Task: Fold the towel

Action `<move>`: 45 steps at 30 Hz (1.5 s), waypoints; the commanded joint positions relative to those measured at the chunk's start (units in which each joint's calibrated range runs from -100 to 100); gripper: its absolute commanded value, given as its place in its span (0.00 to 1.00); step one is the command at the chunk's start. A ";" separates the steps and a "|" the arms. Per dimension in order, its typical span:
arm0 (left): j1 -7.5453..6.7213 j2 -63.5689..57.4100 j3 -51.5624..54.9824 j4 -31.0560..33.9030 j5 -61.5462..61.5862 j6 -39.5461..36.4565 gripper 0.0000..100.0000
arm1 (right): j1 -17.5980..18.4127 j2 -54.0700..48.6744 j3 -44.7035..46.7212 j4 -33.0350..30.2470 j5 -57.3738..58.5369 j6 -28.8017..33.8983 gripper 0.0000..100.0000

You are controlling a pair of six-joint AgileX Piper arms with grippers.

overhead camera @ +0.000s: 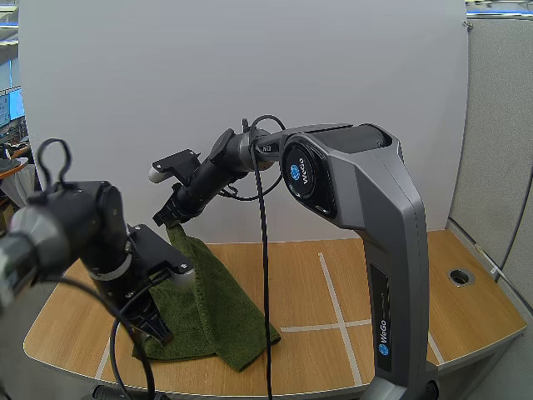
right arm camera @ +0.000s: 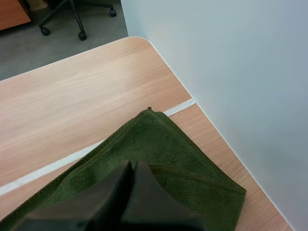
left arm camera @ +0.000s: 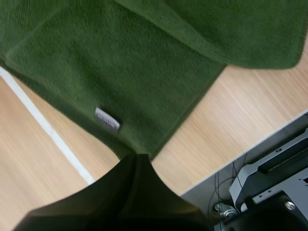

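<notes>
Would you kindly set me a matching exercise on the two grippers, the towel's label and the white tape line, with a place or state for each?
1 right gripper
2 left gripper
3 label
4 tape line

a white, on the table
b grey, on the green towel
c raised, pinching a towel corner
d low, at the towel's near corner

Pairs: 1-c, 2-d, 3-b, 4-a

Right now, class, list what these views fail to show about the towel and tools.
Wording of the label on the towel: left wrist view, too small, blurred.
Towel corner at the left tool: same view, tool covers it.
Where the right tool pinches the towel: right wrist view, tool covers it.
Towel's left edge: high view, left arm blocks.
</notes>
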 commanded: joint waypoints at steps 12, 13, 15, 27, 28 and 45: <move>17.53 11.36 3.59 -23.21 -16.44 30.83 0.00 | -0.12 -0.36 -0.27 -1.85 -0.06 1.15 0.00; 18.56 11.76 3.59 -24.66 -15.48 32.70 0.00 | -0.12 -0.36 -0.27 -1.85 -0.06 1.15 0.00; 19.94 13.10 3.59 -26.24 -14.99 35.06 0.00 | -0.12 -0.36 -0.27 -1.85 -0.06 1.15 0.00; 20.28 23.17 7.97 -27.32 -27.26 39.30 0.00 | -0.12 -0.36 -0.27 -1.85 -0.06 1.15 0.00; 20.28 23.50 8.01 -27.32 -28.54 39.40 0.00 | -0.12 -0.36 -0.27 -1.85 -0.06 1.15 0.00; 20.28 34.13 9.41 -34.59 -45.30 42.91 0.00 | -0.12 -0.36 -0.27 -1.85 1.02 1.15 0.00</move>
